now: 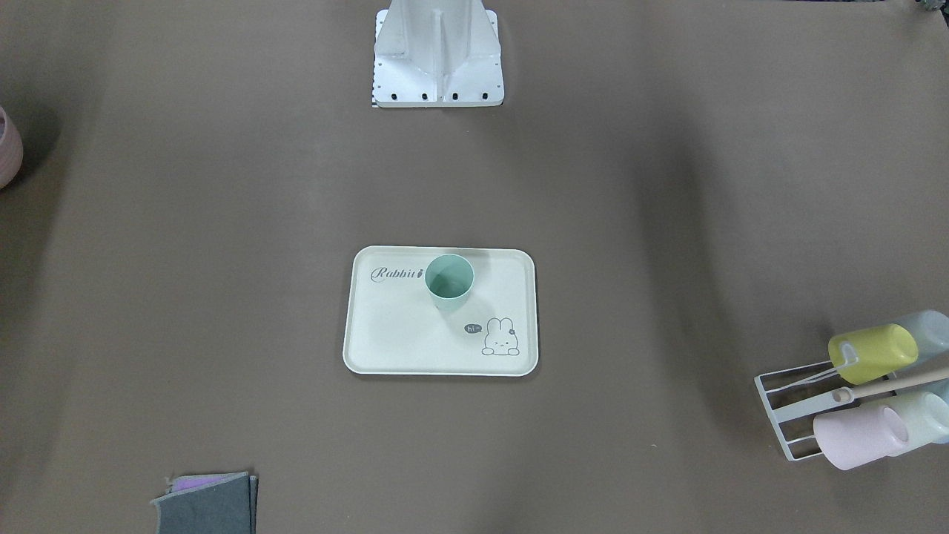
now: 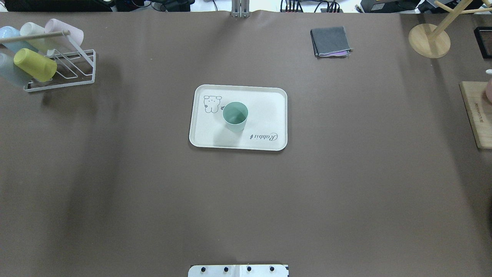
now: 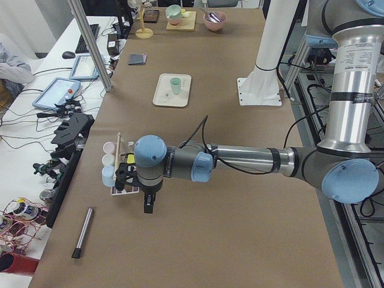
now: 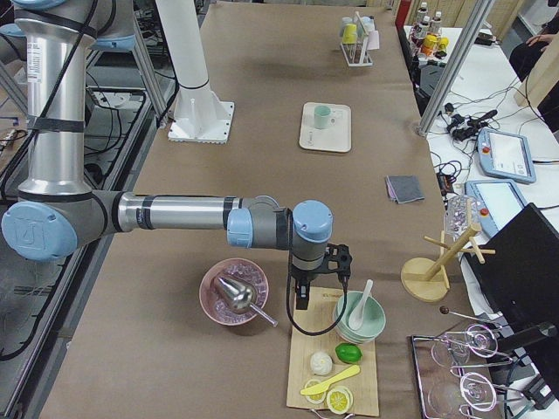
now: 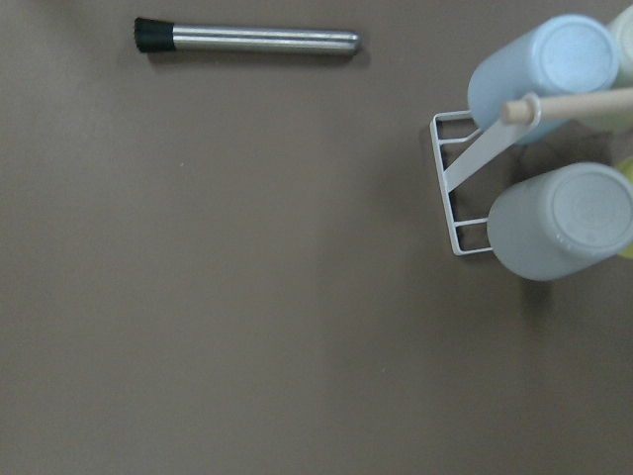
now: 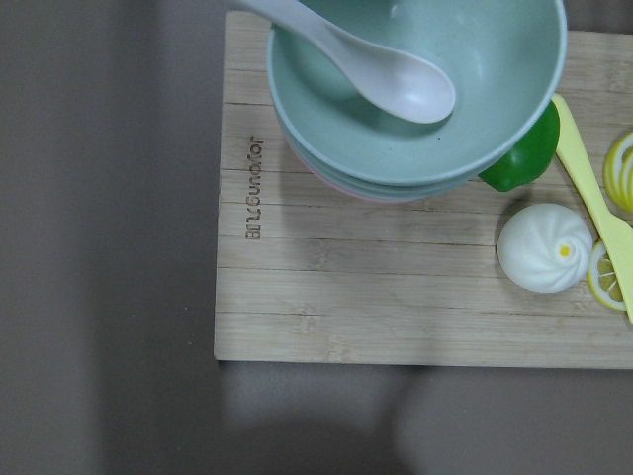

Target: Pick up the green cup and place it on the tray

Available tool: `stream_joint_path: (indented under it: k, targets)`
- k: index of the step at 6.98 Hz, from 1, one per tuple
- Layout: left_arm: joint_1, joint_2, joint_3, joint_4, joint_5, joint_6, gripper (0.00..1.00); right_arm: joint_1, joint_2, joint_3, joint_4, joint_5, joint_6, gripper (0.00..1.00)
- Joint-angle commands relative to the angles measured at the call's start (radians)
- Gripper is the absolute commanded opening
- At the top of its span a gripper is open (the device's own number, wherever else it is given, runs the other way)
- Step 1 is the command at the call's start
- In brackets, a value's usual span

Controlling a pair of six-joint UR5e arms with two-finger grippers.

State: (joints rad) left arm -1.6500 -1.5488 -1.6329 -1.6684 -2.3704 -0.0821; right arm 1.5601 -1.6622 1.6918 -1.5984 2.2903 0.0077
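Observation:
The green cup (image 1: 449, 280) stands upright on the cream tray (image 1: 415, 341), beside its "Rabbit" script; it also shows in the overhead view (image 2: 235, 115) on the tray (image 2: 265, 111). No arm is near it. My left gripper (image 3: 148, 204) hangs over the table at the cup rack, far from the tray (image 3: 162, 99). My right gripper (image 4: 301, 297) hangs over the wooden board at the other end of the table. Both grippers show only in the side views, so I cannot tell whether they are open or shut.
A white wire rack (image 2: 61, 85) holds a yellow cup (image 2: 35, 64) and pale cups. A metal rod (image 5: 247, 38) lies near it. A folded grey cloth (image 2: 330, 41), a wooden stand (image 2: 429, 40) and a wooden board (image 6: 396, 287) with stacked bowls and food lie elsewhere.

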Motion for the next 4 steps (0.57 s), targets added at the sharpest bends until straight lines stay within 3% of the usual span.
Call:
stream_joint_path:
  k: [1, 4]
  targets:
    - [-0.004, 0.079, -0.086, 0.016, 0.003, 0.005, 0.97, 0.000, -0.001, 0.002, 0.000, 0.000, 0.000, 1.00]
    - [-0.004, 0.099, -0.212, 0.163, 0.003, 0.008, 0.97, 0.000, -0.001, 0.002, 0.000, 0.000, 0.000, 1.00]
